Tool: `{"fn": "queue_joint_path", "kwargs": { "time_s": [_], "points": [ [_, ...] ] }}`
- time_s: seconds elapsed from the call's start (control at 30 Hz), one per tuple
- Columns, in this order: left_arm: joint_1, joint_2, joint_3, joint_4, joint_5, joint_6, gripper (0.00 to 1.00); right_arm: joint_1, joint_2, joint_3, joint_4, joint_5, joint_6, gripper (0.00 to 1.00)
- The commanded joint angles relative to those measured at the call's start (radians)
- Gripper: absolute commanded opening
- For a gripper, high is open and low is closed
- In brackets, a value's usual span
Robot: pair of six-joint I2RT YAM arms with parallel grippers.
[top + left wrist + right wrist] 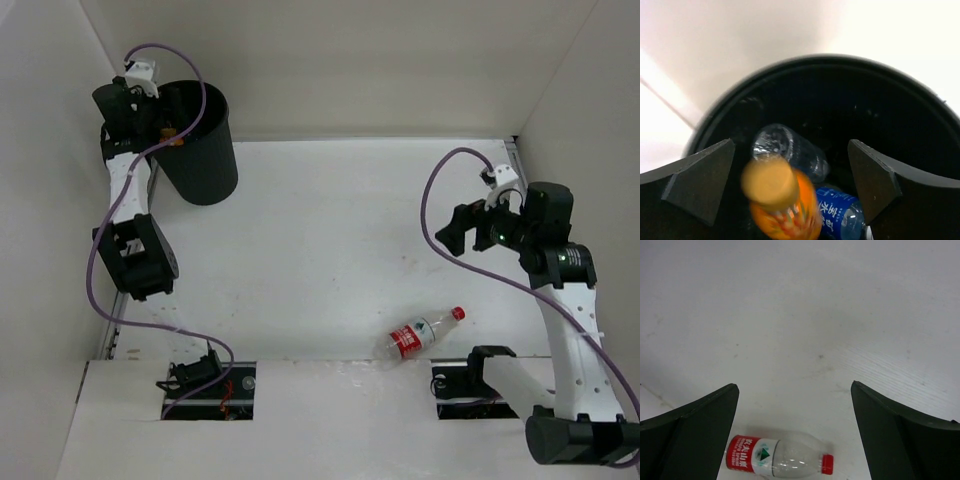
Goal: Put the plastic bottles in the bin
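Note:
The black bin (205, 160) stands at the far left. My left gripper (150, 112) hangs open right over its mouth (840, 67). In the left wrist view the short orange bottle (782, 202) is blurred between the spread fingers (700, 182) and touches neither. Beneath it in the bin lie a clear unlabelled bottle (790, 147) and a blue-labelled bottle (840, 217). A clear bottle with a red label and red cap (420, 335) lies on its side on the table. My right gripper (455, 228) is open above the table, beyond that bottle (777, 460).
White walls close in the table on the left, back and right. Purple cables loop from both arms. Two cut-outs in the near ledge (205, 385) hold the arm bases.

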Motion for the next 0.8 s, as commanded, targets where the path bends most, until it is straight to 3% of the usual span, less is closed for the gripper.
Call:
{"fn": "queue_joint_path", "kwargs": {
  "time_s": [0.0,0.27,0.37,0.5,0.67,0.77],
  "points": [
    [-0.02,-0.208,-0.011,0.058,-0.061,-0.007,1.0,0.04,0.031,-0.01,-0.049,0.13,-0.154,1.0],
    [-0.041,-0.708,-0.232,-0.149,-0.283,0.071,1.0,0.262,-0.007,-0.213,-0.057,0.329,-0.551,1.0],
    [-0.024,-0.858,-0.316,-0.249,-0.299,0.105,1.0,0.365,-0.013,-0.299,-0.089,0.397,-0.722,1.0],
    [-0.015,-1.047,-0.456,-0.255,-0.271,0.177,1.0,0.463,-0.048,-0.365,-0.132,0.434,-0.894,1.0],
    [-0.003,-1.124,-0.463,-0.316,-0.271,0.192,1.0,0.5,-0.102,-0.412,-0.227,0.429,-1.173,1.0],
    [0.008,-1.123,-0.444,-0.333,-0.273,0.194,1.0,0.504,-0.084,-0.382,-0.33,0.411,-1.238,1.0]
  ]
}}
